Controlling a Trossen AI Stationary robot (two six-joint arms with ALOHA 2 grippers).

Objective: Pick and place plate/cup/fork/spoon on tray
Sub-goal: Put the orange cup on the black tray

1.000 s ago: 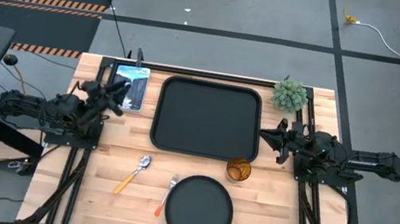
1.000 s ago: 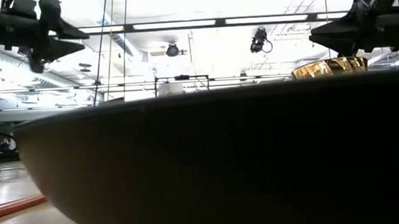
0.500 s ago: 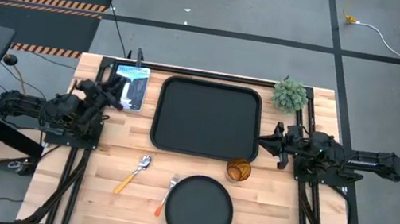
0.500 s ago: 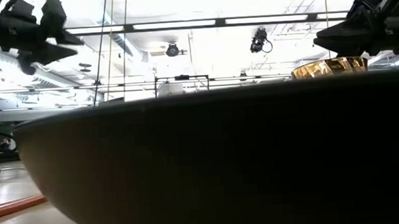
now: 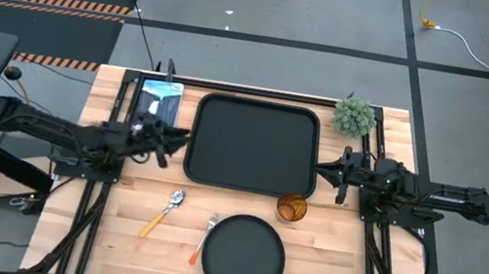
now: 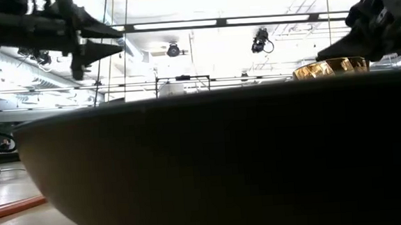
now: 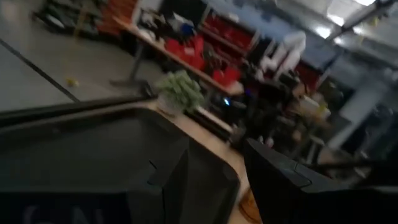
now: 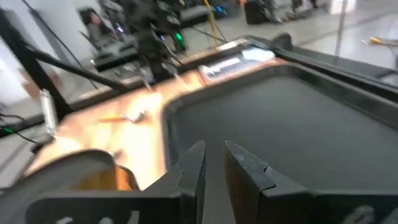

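Observation:
The black rectangular tray (image 5: 253, 145) lies in the middle of the table. The round black plate (image 5: 243, 257) lies near the front edge and fills the low view (image 6: 190, 169). The amber cup (image 5: 291, 207) stands upright off the tray's near right corner. The spoon (image 5: 164, 211) and the fork (image 5: 205, 237) lie flat left of the plate. My left gripper (image 5: 180, 137) is open and empty, above the table at the tray's left edge. My right gripper (image 5: 323, 169) hovers at the tray's right edge, its fingers (image 8: 245, 165) a narrow gap apart, empty.
A small green plant (image 5: 353, 116) stands at the far right corner of the table. A flat packet (image 5: 158, 104) lies at the far left, beside the tray. Bare wood shows between the spoon and the left edge.
My left gripper has reached toward the table's right, from beside the packet to the tray's left edge, with its arm stretched out. My right gripper has stayed by the tray's right edge. None of the task's things has moved.

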